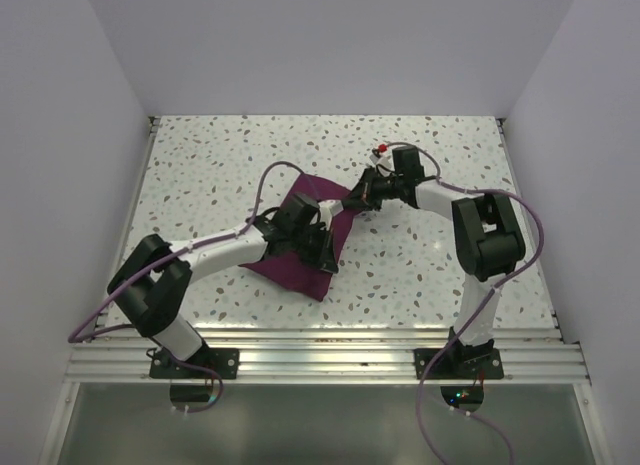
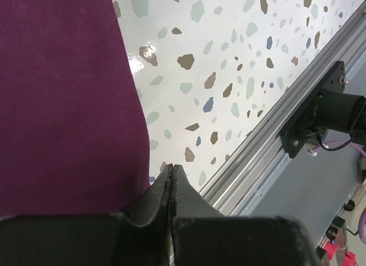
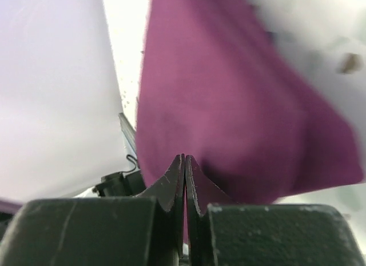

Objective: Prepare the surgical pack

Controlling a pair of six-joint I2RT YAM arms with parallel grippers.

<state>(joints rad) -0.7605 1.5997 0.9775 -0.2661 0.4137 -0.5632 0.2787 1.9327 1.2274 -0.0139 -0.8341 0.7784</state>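
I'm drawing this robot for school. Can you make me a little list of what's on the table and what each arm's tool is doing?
Table: white with coloured speckles
Cloth: dark purple, lying in the middle of the table
Left tool: shut, tips at the cloth's edge
Right tool: shut at the cloth's right-hand part

The plain dark-purple cloth [image 1: 297, 270] lies spread diamond-wise just off the table's [image 1: 200, 165] centre toward 9 o'clock, corners pointing near 12 and 6 o'clock.
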